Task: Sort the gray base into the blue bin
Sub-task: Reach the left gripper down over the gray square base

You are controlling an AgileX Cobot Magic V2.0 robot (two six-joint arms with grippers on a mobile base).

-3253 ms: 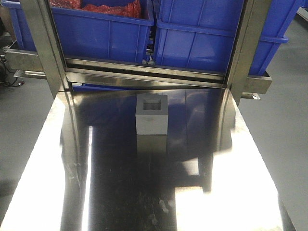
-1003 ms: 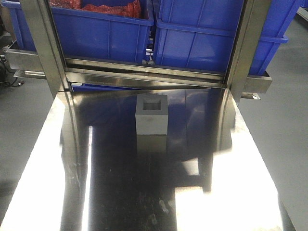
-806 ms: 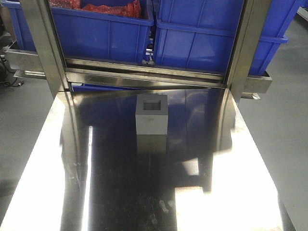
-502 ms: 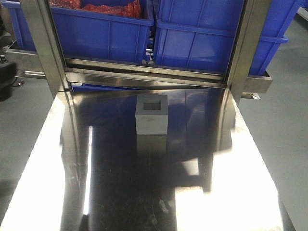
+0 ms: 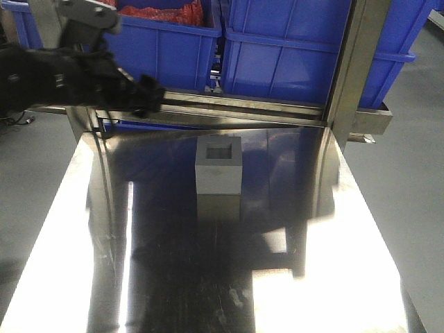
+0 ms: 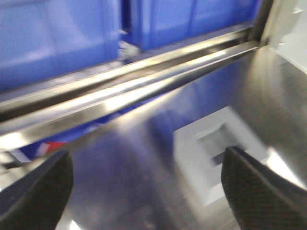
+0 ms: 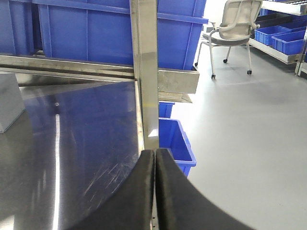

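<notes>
The gray base (image 5: pixel 219 168) stands upright on the steel table (image 5: pixel 326 277), its square recess facing up. Blue bins (image 5: pixel 158 48) sit on the rack behind it. My left gripper (image 5: pixel 144 94) hangs above the table's back left, short of the base. In the blurred left wrist view its jaws (image 6: pixel 146 155) are wide open and hold nothing; the gray base (image 6: pixel 206 153) lies below, near the right finger (image 6: pixel 259 191). My right gripper (image 7: pixel 155 152) is shut and holds nothing at the table's right edge. The gray base (image 7: pixel 7 103) shows at the far left there.
Steel rack posts (image 5: pixel 350 62) and a rail (image 5: pixel 229 111) stand between the table and the bins. The left bin holds red material (image 5: pixel 163 10). A small blue bin (image 7: pixel 175 139) sits on the floor right of the table, and an office chair (image 7: pixel 235 26) stands farther off.
My left arm has come into view from the upper left and now reaches over the table's back left corner. The gray base has not moved.
</notes>
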